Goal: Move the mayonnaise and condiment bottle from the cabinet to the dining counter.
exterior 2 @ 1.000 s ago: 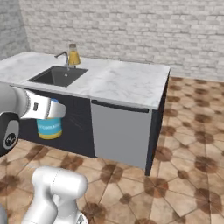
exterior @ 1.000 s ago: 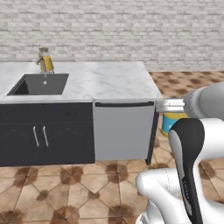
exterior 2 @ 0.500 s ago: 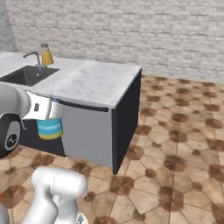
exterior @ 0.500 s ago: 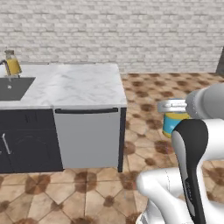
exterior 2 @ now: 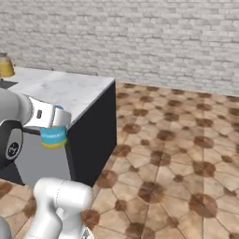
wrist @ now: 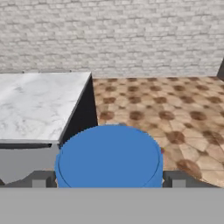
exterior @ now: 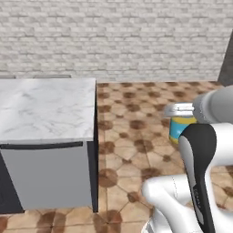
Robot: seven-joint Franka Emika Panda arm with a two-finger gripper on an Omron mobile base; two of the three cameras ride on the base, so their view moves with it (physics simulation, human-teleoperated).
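Observation:
The mayonnaise (exterior: 181, 130), a squat yellow jar with a blue lid and blue band, hangs in the air over the floor tiles to the right of the dining counter (exterior: 41, 109). My gripper (exterior: 180, 111) is shut on the jar's top from the side. In the right base view the mayonnaise (exterior 2: 53, 137) sits under the gripper (exterior 2: 57, 119), in front of the dining counter's (exterior 2: 65, 88) right end. In the hand view its blue lid (wrist: 109, 157) spans the gap between my two dark fingertips (wrist: 41, 179). The condiment bottle and the cabinet are only just in view at the left.
A grey dishwasher front (exterior: 45, 173) closes the counter's near side, with a dark end panel (exterior 2: 93, 135). An amber jar (exterior 2: 5, 65) stands at the counter's far left. Brown tiled floor (exterior 2: 177, 154) stretches to the right, up to the white brick wall (exterior: 113, 36).
The whole picture has shifted: the base has moved rightward, so the counter slid left and the sink left the left base view. The jar stays in the gripper.

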